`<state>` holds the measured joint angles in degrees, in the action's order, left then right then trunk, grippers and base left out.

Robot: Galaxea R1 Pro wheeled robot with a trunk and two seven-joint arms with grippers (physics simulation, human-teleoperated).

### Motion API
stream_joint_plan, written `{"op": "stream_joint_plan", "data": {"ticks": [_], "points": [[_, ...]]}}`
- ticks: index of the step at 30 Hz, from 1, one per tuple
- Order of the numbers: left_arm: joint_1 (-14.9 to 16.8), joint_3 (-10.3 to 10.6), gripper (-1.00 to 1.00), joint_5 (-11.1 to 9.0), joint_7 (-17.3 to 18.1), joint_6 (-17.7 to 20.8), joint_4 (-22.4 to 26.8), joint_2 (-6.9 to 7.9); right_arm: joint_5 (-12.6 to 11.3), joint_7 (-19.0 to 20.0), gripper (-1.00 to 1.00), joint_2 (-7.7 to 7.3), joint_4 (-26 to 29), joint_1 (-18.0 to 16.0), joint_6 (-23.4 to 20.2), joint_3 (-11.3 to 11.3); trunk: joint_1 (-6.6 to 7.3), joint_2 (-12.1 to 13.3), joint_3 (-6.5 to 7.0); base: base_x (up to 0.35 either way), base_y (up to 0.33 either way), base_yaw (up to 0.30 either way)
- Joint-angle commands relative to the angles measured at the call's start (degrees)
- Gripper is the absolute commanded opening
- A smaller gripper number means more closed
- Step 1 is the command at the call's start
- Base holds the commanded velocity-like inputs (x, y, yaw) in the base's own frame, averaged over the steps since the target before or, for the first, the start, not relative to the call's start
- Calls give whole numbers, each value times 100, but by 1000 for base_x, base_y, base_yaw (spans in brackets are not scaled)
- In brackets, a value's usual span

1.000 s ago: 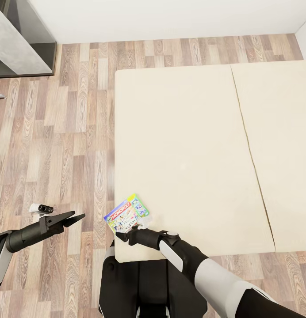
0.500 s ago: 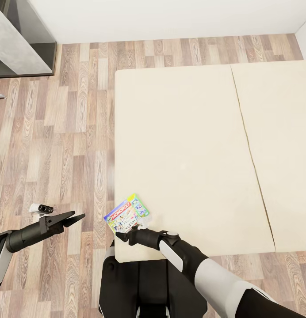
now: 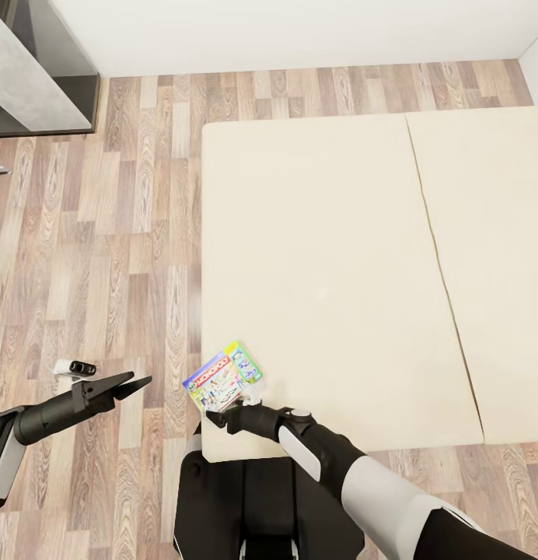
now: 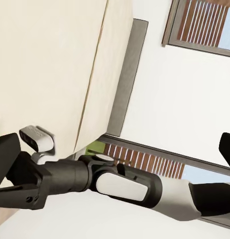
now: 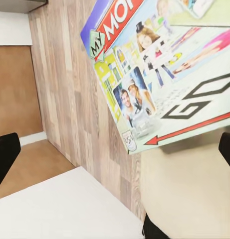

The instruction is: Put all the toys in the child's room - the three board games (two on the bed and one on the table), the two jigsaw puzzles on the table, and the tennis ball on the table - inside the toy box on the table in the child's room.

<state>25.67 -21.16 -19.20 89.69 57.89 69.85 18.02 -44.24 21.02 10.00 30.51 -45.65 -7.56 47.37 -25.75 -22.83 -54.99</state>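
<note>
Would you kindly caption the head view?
Right gripper reaching a Monopoly box at the bed corner.

**Surfaces: matt cloth, grained wood, glossy print**

The bed (image 3: 339, 264) has a plain beige mattress that looks like smooth matt cloth, with one thin seam across it. The floor (image 3: 106, 233) is wood plank with strong brown and grey grain and a dull sheen. The Monopoly box (image 3: 222, 377) looks like printed card, smooth and faintly glossy, bright with colour. The right gripper (image 3: 222, 411) and left gripper (image 3: 133, 383) are matt black, plastic-looking, on arms with smooth satin white shells. The cabinet (image 3: 36, 70) has a mottled grey, stone-like top and dark matt sides.
</note>
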Motion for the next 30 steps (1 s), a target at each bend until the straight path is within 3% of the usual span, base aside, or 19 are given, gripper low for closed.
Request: {"op": "stream_joint_plan", "data": {"ticks": [1, 30], "points": [[0, -1, 100, 4, 26, 59, 2, 1, -53, 2, 100, 0, -2, -5, -33, 15, -3, -9, -5, 0, 0, 0], [0, -2, 100, 4, 31, 56, 2, 1, -55, -11, 100, 0, -2, -5, -61, 9, -3, -9, -5, -11, 0, 0]]}}
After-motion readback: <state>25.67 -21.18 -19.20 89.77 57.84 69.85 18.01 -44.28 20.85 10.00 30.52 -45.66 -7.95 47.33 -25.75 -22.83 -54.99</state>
